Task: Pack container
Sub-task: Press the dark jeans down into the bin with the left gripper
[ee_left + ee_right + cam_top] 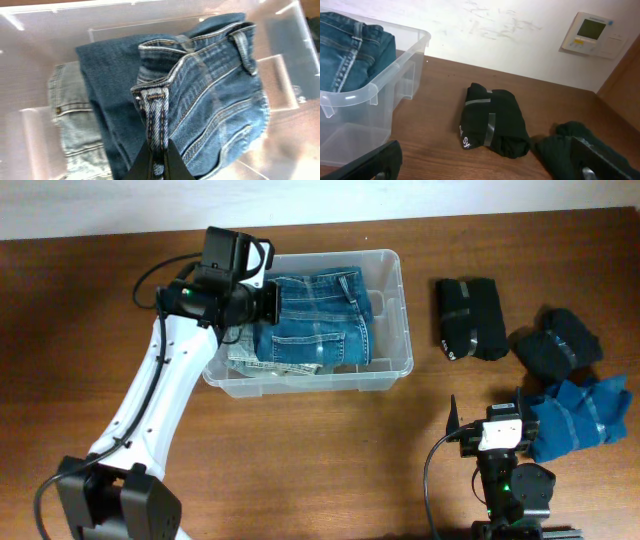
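Brown wood-grain table (90,310) meets a white wall (510,30). Rectangular clear plastic container (398,290), rim rounded, sits left of centre, holding folded dark denim jeans (320,315) over paler denim (243,356). Left gripper (159,161) pinches what appears to be the jeans' waistband seam. Right gripper (487,410) stands fully open near rolled black garments (470,318).

the overhead camera is looking straight down from high up, taking in the whole table (80,330). the left wrist camera is pointing down, very close, into the container (30,60) at the jeans (210,90). the right wrist camera is sitting low, facing across the table toward the wall (495,30). all three are sharing the container.
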Controlling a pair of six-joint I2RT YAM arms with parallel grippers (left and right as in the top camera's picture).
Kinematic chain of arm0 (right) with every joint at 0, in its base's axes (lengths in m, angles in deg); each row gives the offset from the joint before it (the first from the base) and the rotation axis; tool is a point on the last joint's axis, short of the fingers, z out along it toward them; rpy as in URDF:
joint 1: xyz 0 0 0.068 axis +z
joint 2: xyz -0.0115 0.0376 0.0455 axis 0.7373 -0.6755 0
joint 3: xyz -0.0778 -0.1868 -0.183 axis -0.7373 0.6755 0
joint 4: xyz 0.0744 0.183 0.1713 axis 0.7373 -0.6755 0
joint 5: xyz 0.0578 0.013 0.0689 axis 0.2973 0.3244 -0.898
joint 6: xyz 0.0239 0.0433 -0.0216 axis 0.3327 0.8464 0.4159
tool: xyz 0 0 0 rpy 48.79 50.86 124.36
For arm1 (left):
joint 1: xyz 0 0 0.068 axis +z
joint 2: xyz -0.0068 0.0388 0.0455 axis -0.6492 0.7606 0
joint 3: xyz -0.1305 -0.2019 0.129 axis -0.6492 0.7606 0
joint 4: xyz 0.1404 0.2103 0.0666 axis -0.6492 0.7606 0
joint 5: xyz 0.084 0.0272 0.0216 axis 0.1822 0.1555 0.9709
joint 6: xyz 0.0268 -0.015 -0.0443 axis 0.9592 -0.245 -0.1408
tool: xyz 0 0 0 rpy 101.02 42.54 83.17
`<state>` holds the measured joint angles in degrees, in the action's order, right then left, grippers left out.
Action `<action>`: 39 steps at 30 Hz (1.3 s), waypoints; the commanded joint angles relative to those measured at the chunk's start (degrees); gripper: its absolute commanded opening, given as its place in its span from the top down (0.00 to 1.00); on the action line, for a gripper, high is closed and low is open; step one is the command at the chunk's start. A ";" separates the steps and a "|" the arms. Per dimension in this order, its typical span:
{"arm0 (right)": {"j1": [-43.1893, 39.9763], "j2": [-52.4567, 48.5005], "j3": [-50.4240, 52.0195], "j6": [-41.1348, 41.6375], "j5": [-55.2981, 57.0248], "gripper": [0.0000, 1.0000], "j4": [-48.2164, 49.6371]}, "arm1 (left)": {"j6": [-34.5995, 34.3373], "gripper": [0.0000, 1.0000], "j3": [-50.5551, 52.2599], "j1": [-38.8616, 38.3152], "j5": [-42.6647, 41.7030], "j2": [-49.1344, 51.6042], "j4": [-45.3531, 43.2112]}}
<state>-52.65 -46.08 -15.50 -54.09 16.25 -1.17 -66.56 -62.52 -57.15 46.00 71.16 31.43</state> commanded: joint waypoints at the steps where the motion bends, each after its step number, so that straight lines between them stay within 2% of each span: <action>1: 0.26 0.35 0.31 0.48 0.09 0.01 -0.24 | 1.38 0.99 -2.60 3.08 3.39 -0.37 0.26; 7: 0.26 0.35 0.31 0.48 0.09 0.02 -0.24 | 2.38 0.99 -4.15 8.72 3.37 -0.37 4.50; 14: 0.26 0.35 0.31 0.48 0.09 0.01 -0.24 | 4.37 0.99 -8.02 8.79 3.34 -0.37 5.97; 21: 0.26 0.35 0.31 0.48 0.09 0.02 -0.24 | 5.42 0.99 -14.62 8.81 4.72 -0.37 11.67; 39: 0.26 0.33 0.31 0.48 0.09 0.02 -0.24 | 5.42 0.99 -14.86 11.67 11.52 -0.44 14.84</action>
<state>-52.65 -46.08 -15.50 -54.07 16.25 -1.17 -62.06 -74.44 -47.07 53.65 71.51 46.69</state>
